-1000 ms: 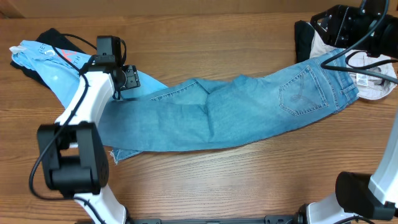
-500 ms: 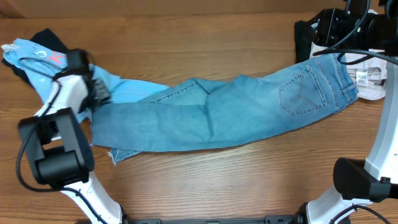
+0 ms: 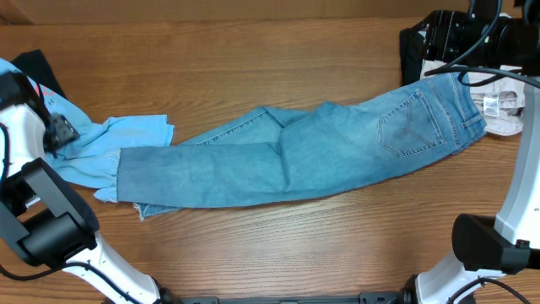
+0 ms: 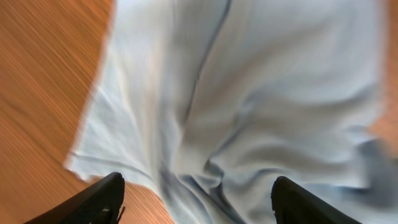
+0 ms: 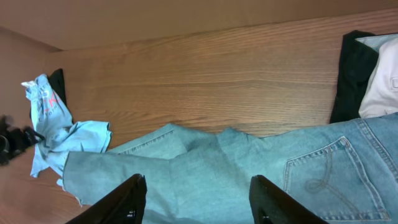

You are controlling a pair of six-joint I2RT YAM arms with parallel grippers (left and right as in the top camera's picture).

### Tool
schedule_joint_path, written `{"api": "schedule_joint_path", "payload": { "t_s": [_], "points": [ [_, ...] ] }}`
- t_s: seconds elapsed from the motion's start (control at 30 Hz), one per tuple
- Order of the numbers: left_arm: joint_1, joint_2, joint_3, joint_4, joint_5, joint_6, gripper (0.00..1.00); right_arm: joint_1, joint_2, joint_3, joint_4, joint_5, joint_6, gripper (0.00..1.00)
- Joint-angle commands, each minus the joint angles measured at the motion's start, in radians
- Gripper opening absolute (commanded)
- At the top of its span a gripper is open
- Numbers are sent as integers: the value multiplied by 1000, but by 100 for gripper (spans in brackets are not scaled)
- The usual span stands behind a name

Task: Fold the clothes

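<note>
Overhead view has the jeans (image 3: pixel 321 156) stretched flat across the counter (image 3: pixel 253 67), left jaws and right jaws both spread empty, so best bet is gripping hem and waistband squarely, clear of the T-shirt (image 3: pixel 126 133).

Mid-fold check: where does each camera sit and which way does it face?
Overhead: above the table, straight down on the jeans; both arms show.
Left wrist: on the left gripper, close over the pale-blue T-shirt, blurred; two fingertips show.
Right wrist: on the right gripper, raised, looking along the jeans; two fingertips show.
Shared: overhead and right wrist both show jeans and T-shirt.
</note>
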Motion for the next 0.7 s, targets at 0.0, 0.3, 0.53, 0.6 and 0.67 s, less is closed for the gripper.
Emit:
{"api": "schedule_joint_path", "payload": {
  "t_s": [0.0, 0.3, 0.53, 0.6, 0.67],
  "points": [
    [-43, -18, 210, -169, 48, 0, 88, -7, 19, 15, 5, 2, -8, 59],
    [-174, -17, 61, -315, 517, 40, 91, -7, 20, 15, 3, 1, -14, 60],
    [-182, -17, -261, -122, 380, -122, 84, -8, 20, 15, -17, 2, -84, 66],
    [-149, -17, -323, -95, 367, -153, 84, -7, 20, 15, -19, 2, -87, 67],
    [-111, -17, -358, -83, 364, -155, 82, -8, 20, 15, -18, 2, -87, 69]
  ]
}}
